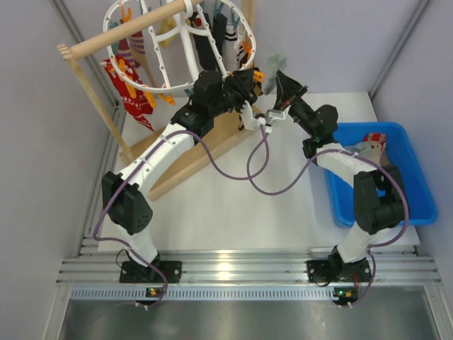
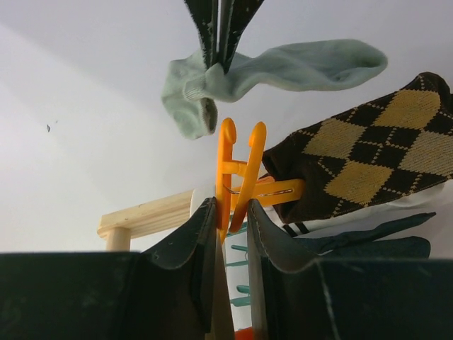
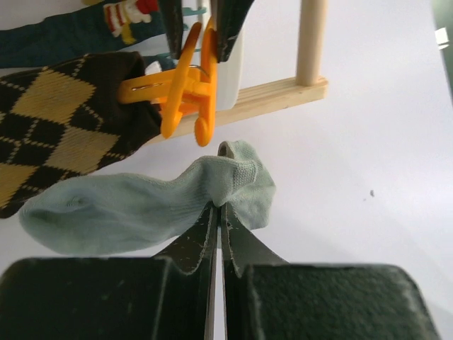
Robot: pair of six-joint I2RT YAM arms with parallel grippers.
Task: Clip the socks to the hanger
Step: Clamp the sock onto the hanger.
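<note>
The white ring hanger [image 1: 164, 62] hangs from the wooden rod at the back, with several socks clipped to it. My left gripper [image 2: 232, 210] is shut on the handles of an orange clip [image 2: 238, 161], and the clip's two prongs stand apart, pointing at a pale grey sock [image 2: 297, 67]. My right gripper [image 3: 219, 207] is shut on that grey sock [image 3: 134, 207] near its cuff and holds it just short of the clip [image 3: 201, 92]. A brown argyle sock [image 3: 60, 124] hangs in a neighbouring orange clip. From above, both grippers [image 1: 249, 81] [image 1: 279, 79] meet at the ring's right side.
The wooden rack's slanted base [image 1: 195, 159] lies under the left arm, and its post [image 3: 310, 39] stands behind the clip. A blue bin [image 1: 407, 188] at the right holds more socks [image 1: 371, 142]. Purple cables loop over the table's middle.
</note>
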